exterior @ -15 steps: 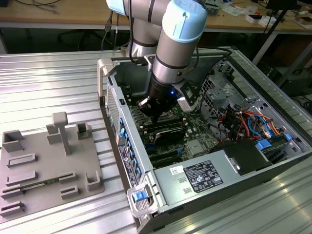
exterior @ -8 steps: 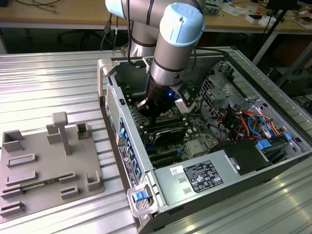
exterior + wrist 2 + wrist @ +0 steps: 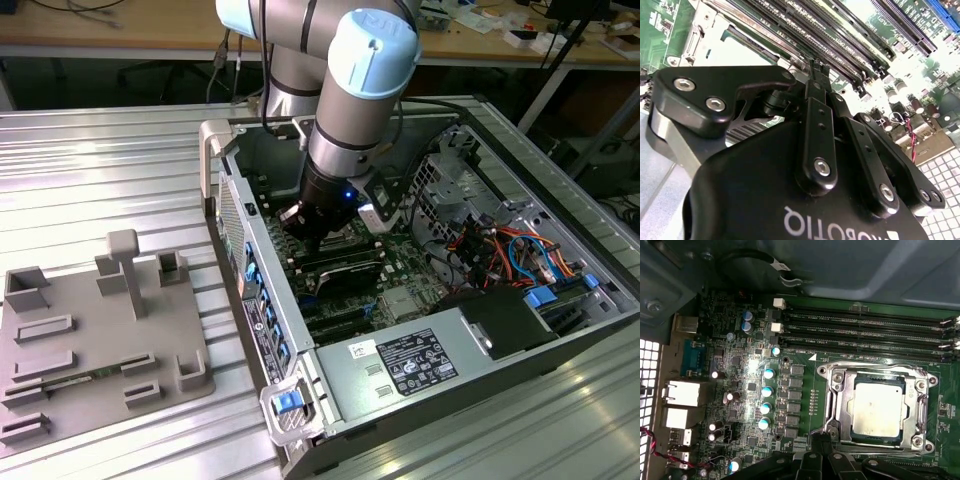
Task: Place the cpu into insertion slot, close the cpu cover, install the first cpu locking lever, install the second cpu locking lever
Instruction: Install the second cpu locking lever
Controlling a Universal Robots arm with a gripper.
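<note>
Cpu is seated under the lowered cpu cover; lever locking is judged underway, with the pincer pressed together.

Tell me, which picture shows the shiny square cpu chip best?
The first wrist view: the cpu lies flat in its socket, seen from straight above. In the exterior view the arm blocks that spot; in the second wrist view the gripper covers much of the board.
</note>
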